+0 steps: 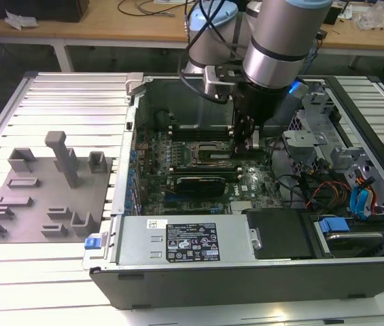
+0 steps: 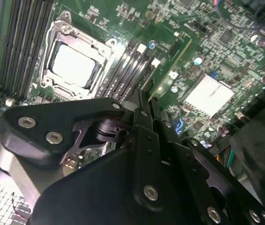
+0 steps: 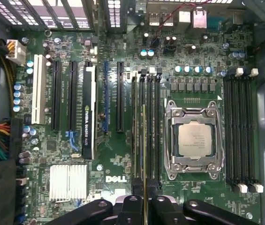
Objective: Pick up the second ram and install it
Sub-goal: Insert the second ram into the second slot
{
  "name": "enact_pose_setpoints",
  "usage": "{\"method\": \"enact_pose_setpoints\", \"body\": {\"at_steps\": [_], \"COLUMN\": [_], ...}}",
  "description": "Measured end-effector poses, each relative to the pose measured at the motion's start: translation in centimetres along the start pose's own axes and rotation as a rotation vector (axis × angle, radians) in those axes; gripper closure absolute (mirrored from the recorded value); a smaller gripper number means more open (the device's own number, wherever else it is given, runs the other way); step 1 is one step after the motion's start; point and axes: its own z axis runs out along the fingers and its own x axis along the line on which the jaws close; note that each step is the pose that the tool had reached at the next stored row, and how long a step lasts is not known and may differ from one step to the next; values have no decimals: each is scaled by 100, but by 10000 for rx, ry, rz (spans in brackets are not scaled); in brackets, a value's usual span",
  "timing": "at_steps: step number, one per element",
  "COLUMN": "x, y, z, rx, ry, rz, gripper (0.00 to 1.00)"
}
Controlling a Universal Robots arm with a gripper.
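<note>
- The arm [image 1: 283, 41] reaches down into the open PC case [image 1: 246, 272], which lies on its side on a slatted metal table [image 1: 56, 88].
- The gripper [image 1: 245, 146] sits low over the motherboard [image 1: 198, 193], right by the processor socket [image 1: 208, 157] in the exterior view.
- The claw is pinched tight on the second ram [image 3: 144, 150]: in the first wrist view the two black fingers [image 3: 131, 206] squeeze the thin stick edge-on, and it runs straight out from between them.
- In the second wrist view the same stick [image 2: 167, 70] shows as a green board with a yellowish edge, sticking out past the fingertips [image 2: 144, 110] toward the memory slots [image 2: 130, 63].
- The stick lines up along the bank of black slots [image 3: 147, 122] just beside the socket [image 3: 194, 139], on the side facing the expansion slots. Whether it's seated in a slot or still above it can't be told from these shots.
- Another bank of memory slots [image 3: 239, 131] sits on the far side of the socket.
- A black graphics card [image 3: 89, 112] stands in one of the long expansion slots; it also shows in the exterior view [image 1: 198, 185].
- A finned silver heatsink [image 3: 68, 182] sits near the fingers in the first wrist view.
- On the exterior view's left, a grey fixture plate [image 1: 49, 197] with upright posts rests on the table, right beside the case.
</note>
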Motion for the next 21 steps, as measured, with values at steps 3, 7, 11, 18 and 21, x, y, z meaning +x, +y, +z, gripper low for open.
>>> {"method": "enact_pose_setpoints", "body": {"at_steps": [3, 7, 11, 18, 21], "x": [-26, -27, -25, -22, -21], "y": [115, 149, 147, 137, 136], "z": [41, 88, 141, 263, 291], "rx": [7, 9, 9, 9, 9], "ry": [-35, -33, -34, -49, -48], "rz": [-2, -4, -4, -5, -4], "gripper": [89, 89, 89, 89, 89]}}
